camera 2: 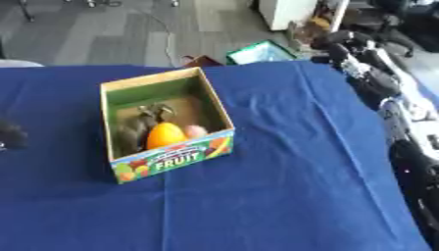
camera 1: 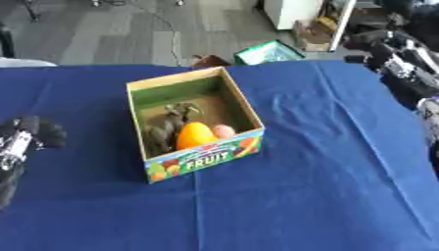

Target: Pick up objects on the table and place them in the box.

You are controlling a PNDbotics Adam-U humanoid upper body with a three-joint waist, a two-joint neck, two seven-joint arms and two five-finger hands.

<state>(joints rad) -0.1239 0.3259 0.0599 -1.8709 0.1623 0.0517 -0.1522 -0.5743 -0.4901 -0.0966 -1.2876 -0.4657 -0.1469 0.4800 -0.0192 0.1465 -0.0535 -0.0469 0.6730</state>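
Apparently near the end of the job: no loose object visible anywhere on the blue tablecloth (camera 1: 326, 186), so judged as the pause after a drop, or a look round for more.

Holds three things in the cardboard fruit box (camera 1: 204, 159), standing open-topped a little left of the middle of the table, its printed "FRUIT" panel turned toward the robot:
- a dark grey toy animal (camera 1: 167, 125), against the left wall, kind not clear;
- an orange, egg-shaped fruit (camera 1: 195, 135), just beside the animal and touching it, near the front wall;
- a small pinkish round piece (camera 1: 223, 131), tucked to the right of the orange fruit.

Leaves the back right of the box floor bare.

Hangs off to the left edge, well apart from the box and carrying nothing visible: the left hand (camera 1: 34, 133). Cannot tell whether spread or curled.

Reaches in from the upper right corner, above the far table edge and also well apart from the box: the right hand (camera 2: 339, 43). Cannot tell its state either.

Calls next, by this reading, for a check of the table's hidden margins; failing any find, nothing left to lift.
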